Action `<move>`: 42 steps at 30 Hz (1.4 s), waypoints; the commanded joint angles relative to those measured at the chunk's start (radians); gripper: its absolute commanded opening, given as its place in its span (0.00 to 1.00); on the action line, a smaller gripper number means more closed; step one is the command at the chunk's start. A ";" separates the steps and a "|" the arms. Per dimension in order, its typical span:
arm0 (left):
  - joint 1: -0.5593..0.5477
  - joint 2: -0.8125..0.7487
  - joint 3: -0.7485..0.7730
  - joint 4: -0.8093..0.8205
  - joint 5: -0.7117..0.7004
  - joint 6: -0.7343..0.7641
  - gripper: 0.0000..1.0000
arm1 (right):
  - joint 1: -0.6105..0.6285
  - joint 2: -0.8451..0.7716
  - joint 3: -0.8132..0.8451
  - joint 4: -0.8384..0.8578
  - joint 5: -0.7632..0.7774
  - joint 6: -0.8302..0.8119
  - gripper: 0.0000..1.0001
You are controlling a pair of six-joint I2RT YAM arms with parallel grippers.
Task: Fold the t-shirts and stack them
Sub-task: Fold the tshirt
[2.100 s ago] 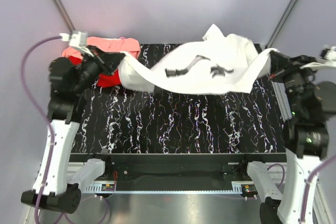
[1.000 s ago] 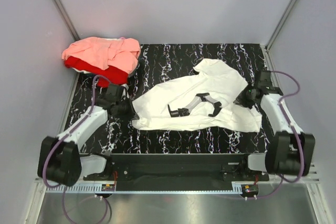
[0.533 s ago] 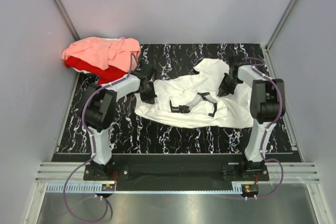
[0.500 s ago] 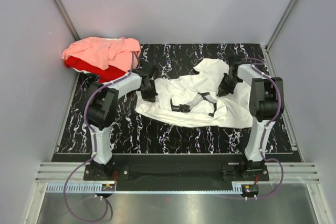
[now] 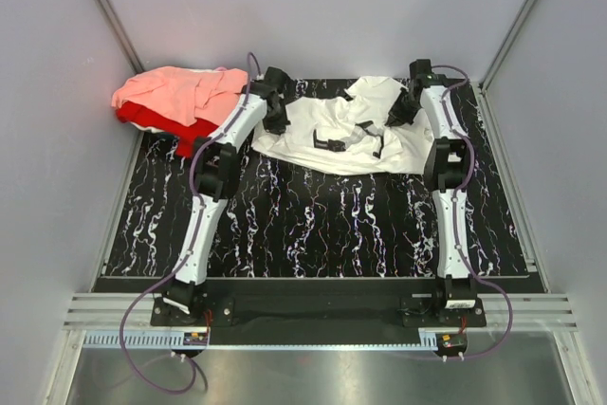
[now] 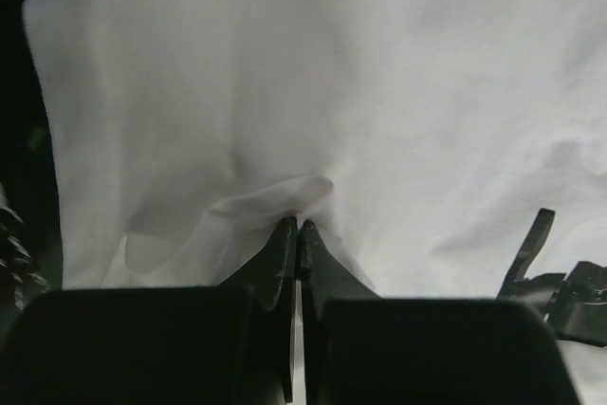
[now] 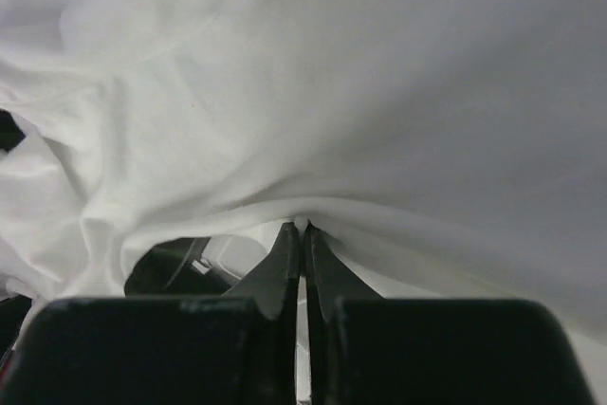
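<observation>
The white t-shirt (image 5: 318,120) with its black print (image 5: 333,143) lies bunched at the back of the black marbled table (image 5: 313,225). Both arms reach far back to it. My left gripper (image 5: 278,113) is shut on a pinched fold at the shirt's left edge, and its tips (image 6: 299,226) show in the left wrist view pressed together in white cloth (image 6: 398,101). On the shirt's right side my right gripper (image 5: 399,109) is shut on a ridge of the cloth (image 7: 313,73), the tips (image 7: 303,228) meeting under it. A salmon-pink t-shirt (image 5: 180,92) sits crumpled on a red t-shirt (image 5: 150,119) at the back left.
Grey walls with slanted metal struts (image 5: 104,7) close the back and sides. The arm bases and a metal rail (image 5: 313,339) run along the near edge. The pink-and-red pile lies close to the left arm's forearm (image 5: 237,125).
Both arms have stretched out toward the back wall, dragging the white t-shirt from mid-table to the far edge, where it has bunched up smaller. The grips have held.
</observation>
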 commanded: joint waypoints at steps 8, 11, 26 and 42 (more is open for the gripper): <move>0.139 -0.256 -0.114 0.202 0.151 0.047 0.00 | -0.094 -0.126 -0.148 0.209 -0.165 0.050 0.00; 0.133 -0.397 -0.238 0.223 0.148 0.046 0.01 | -0.097 -0.264 -0.256 0.193 -0.190 0.025 0.00; 0.082 -0.896 -0.985 0.321 0.133 0.000 0.00 | -0.097 -0.906 -0.999 0.188 -0.154 -0.056 0.00; 0.085 -1.213 -1.438 0.271 0.057 -0.015 0.00 | -0.097 -1.530 -1.612 0.156 0.126 0.163 0.00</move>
